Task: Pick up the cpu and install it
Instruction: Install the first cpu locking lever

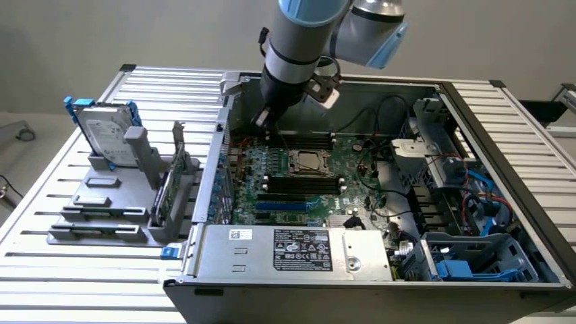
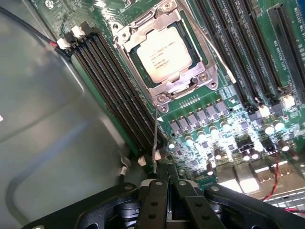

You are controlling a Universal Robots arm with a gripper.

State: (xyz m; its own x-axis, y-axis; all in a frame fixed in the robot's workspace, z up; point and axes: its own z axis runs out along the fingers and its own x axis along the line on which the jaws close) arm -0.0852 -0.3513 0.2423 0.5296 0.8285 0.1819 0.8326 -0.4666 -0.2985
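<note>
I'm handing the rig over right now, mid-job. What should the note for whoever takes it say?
Gripper: shut, low over the motherboard beside the memory slots, with no cpu in it.
Cpu: already sitting in the socket, with the metal frame lying around it.
Lever: a thin rod that runs from the socket's corner to the gripper. It is not pinched.
Done: cpu is in place.
Left: it is unclear whether the frame is latched, so check that first.
</note>
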